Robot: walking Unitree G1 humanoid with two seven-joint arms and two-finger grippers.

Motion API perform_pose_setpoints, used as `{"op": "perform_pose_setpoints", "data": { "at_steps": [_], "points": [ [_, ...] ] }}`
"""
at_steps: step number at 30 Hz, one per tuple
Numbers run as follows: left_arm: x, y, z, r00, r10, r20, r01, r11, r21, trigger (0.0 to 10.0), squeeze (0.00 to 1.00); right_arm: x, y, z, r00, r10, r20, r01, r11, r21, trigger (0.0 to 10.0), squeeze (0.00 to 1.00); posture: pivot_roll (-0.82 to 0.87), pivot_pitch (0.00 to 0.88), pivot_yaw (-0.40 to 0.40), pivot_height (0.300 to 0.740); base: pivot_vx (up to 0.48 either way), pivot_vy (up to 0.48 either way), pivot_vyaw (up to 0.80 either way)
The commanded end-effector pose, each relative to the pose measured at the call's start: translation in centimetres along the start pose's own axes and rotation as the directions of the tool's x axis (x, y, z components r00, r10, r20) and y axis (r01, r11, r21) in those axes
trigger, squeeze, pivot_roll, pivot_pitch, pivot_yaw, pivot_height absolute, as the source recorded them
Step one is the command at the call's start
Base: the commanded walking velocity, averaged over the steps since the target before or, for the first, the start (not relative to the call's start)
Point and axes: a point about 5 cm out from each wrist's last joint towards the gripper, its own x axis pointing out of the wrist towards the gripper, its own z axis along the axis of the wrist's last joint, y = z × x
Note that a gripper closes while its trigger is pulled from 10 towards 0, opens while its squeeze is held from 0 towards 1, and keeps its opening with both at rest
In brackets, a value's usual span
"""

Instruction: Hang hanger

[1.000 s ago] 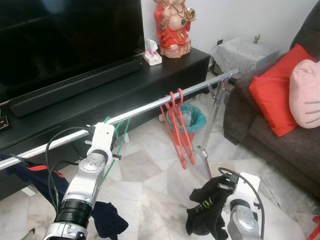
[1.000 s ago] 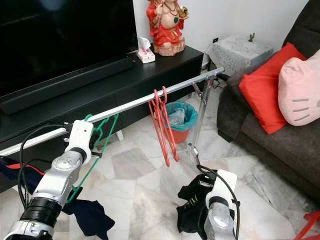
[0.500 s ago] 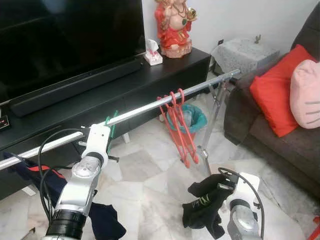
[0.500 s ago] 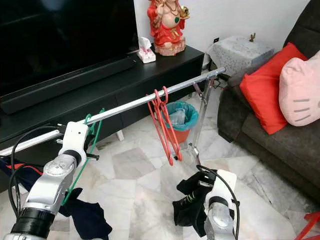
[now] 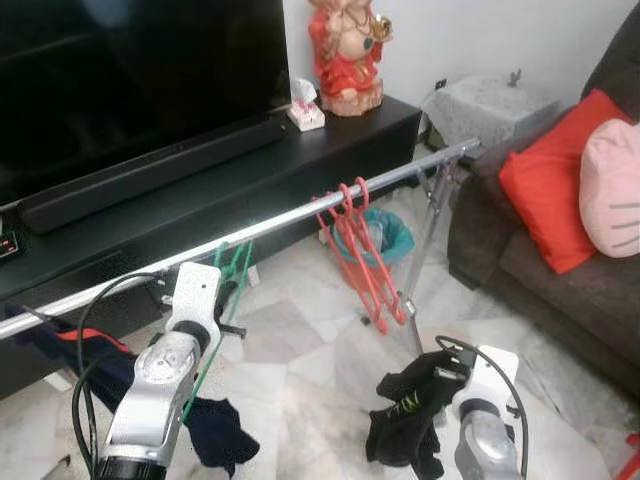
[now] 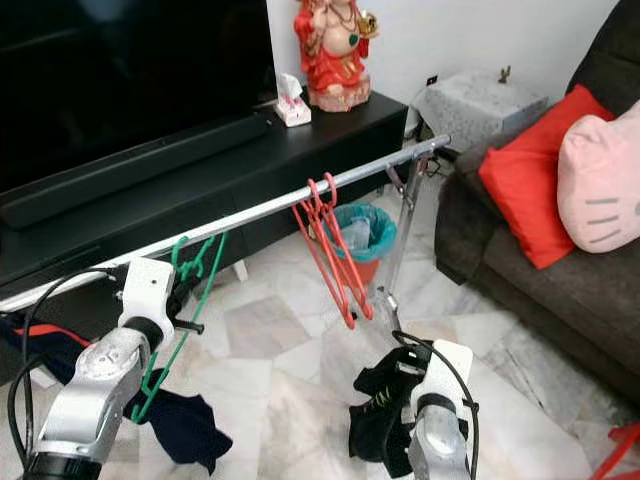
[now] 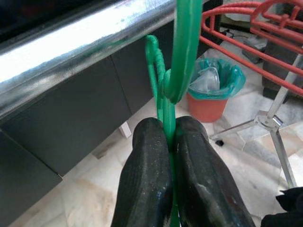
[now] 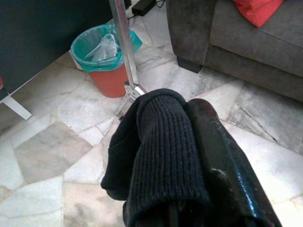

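Over the polished marble floor (image 5: 300, 370), a shiny round metal rail (image 5: 300, 212) runs in front of the glossy black TV cabinet (image 6: 250, 165). The thin green plastic hanger (image 7: 176, 61) has its curved hook in front of this rail, and the left gripper (image 7: 169, 142), just below the rail, is clamped tight on the hanger's neck, pinched between its two smooth black fingers (image 7: 147, 179). Farther along the rail hang red plastic hangers (image 5: 362, 250). Low down, the right gripper (image 8: 189, 142) is closed on a ribbed black knit garment (image 8: 161, 156).
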Motion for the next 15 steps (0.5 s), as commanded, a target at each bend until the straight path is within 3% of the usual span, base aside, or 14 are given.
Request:
{"op": "perform_pose_setpoints", "data": {
  "at_steps": [1,9,15],
  "points": [
    [-0.8,0.6,-0.3,1.0,0.006,0.015,-0.006,1.0,-0.004,10.0,0.0,0.1,0.1,0.4,1.0,0.008,0.026,-0.008,1.0,-0.003,10.0,0.0,-0.09,0.0,0.034,0.74,0.0,0.0,0.0],
    [-2.0,0.4,-3.6,0.998,0.018,-0.059,-0.019,1.0,-0.018,10.0,0.0,0.1,-0.2,0.3,1.0,0.01,0.025,-0.009,1.0,-0.014,10.0,0.0,-0.09,0.0,0.026,0.74,0.0,0.0,0.0],
    [-1.7,-0.6,-3.6,0.999,-0.007,-0.054,0.006,1.0,-0.017,10.0,0.0,0.1,-0.4,0.3,1.0,0.007,0.024,-0.007,1.0,-0.017,10.0,0.0,-0.09,0.0,0.024,0.74,0.0,0.0,0.0]
  ]
}}
